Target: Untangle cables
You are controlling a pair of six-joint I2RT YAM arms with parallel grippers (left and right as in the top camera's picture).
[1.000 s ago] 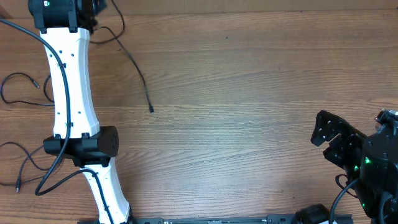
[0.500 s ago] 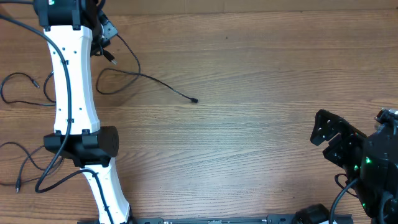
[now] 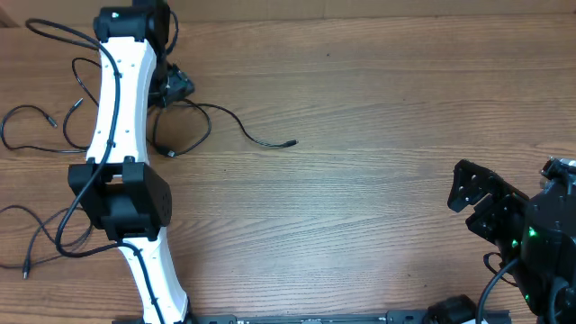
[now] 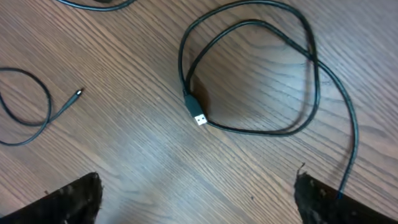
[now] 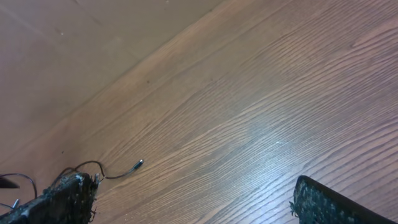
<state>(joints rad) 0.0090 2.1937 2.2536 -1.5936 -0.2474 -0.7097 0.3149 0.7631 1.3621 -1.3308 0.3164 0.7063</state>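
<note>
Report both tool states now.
Left tool: open, holding nothing; a cable lies loose below it.
Right tool: open, empty.

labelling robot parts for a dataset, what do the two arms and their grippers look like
The left arm has slim white shells, black joint housings and a black cable looped alongside. The right arm shows only black parts with a small green light. The left gripper and right gripper have black, rough-edged fingers.

Three thin black cables (image 4: 196,115) are counted on the table (image 3: 378,108): one toward the far edge, two at the left edge. Two grippers are counted: left gripper (image 4: 196,193), right gripper (image 5: 196,199).
</note>
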